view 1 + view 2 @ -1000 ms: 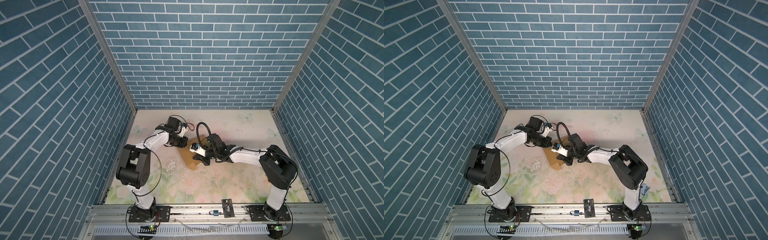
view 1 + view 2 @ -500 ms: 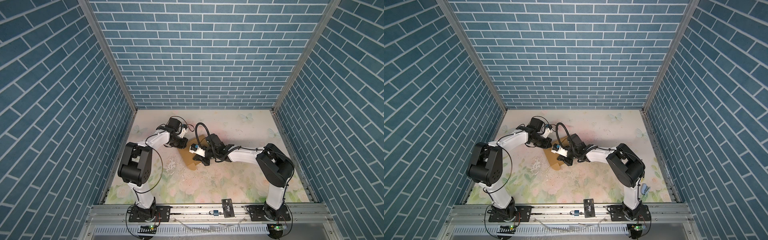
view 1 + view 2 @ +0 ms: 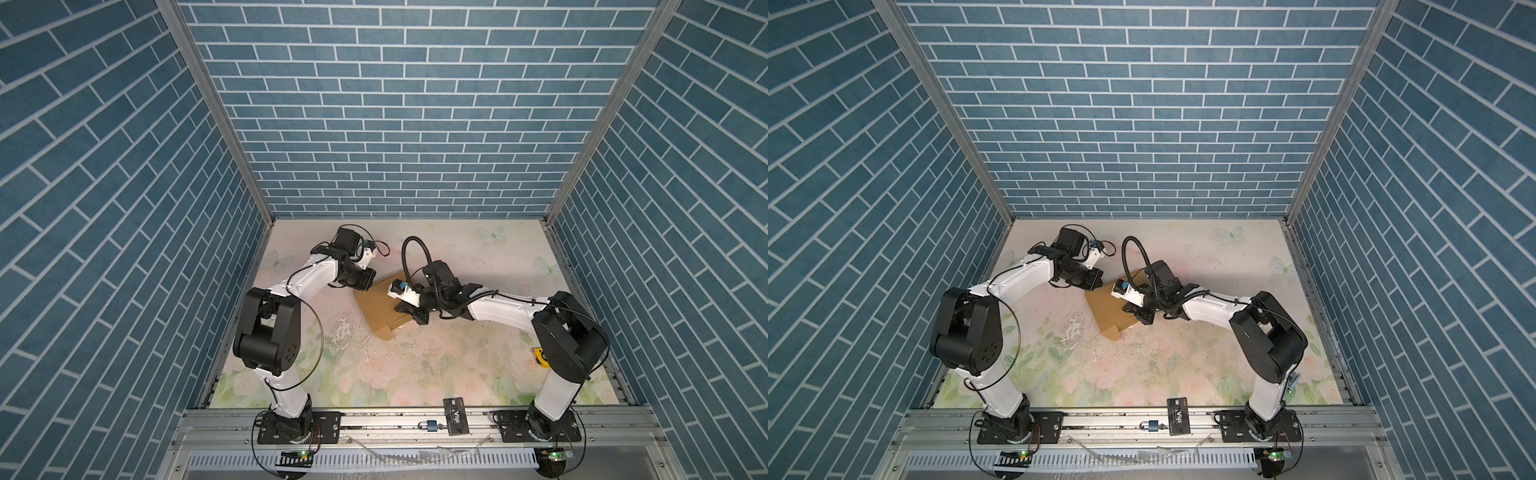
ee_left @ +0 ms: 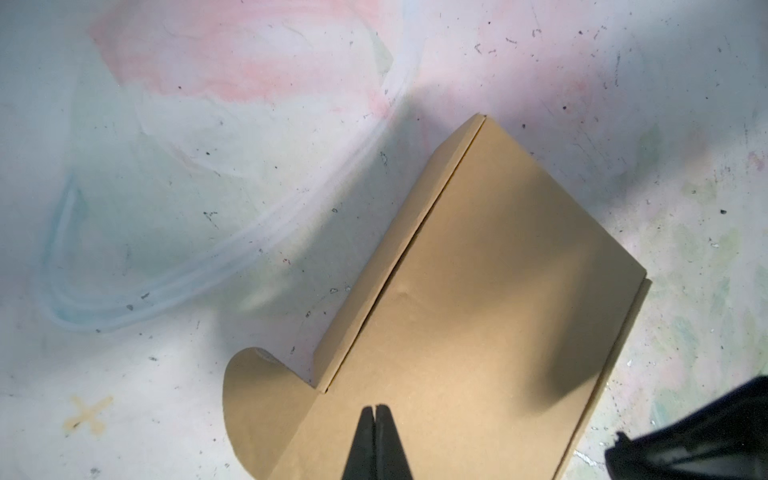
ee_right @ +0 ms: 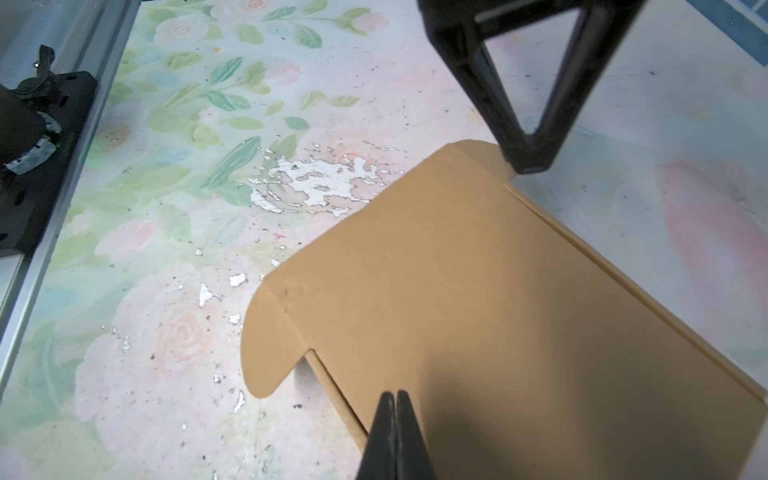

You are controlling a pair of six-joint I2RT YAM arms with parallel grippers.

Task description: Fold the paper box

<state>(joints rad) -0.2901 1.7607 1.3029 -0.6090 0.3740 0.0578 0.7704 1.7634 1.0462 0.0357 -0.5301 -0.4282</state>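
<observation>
**Lid down, two ears left to tuck**

The paper box (image 3: pixel 376 309) lies flat on the floral mat (image 3: pixel 415 374) around the middle of the table, a little left of centre and turned at an angle to the table's edges. Its broad top panel is folded down over the base, so the main fold looks done. A rounded tab (image 5: pixel 270 345) sticks out at the near corner, and a second tab (image 4: pixel 257 407) sticks out at the far-left corner. Both lie outside the box, not tucked in.

The left gripper (image 4: pixel 375 409) has its fingers pressed together with nothing between them, and the tips are over the top panel just beside the far-left tab. The right gripper (image 5: pixel 395 395) is likewise pressed together and empty, poised over the panel's right-hand edge near the other tab. The wrist views do not show whether either set of tips rests on the cardboard or hangs just above it.

I judge this to be the closing step: hold the lid flat and deal with the ears. The next move seems to call for one arm to pin the panel so the box cannot slide (the mat looks smooth). The other arm would then bend a tab down at its crease and push it into the side gap, coming in low from outside.
</observation>
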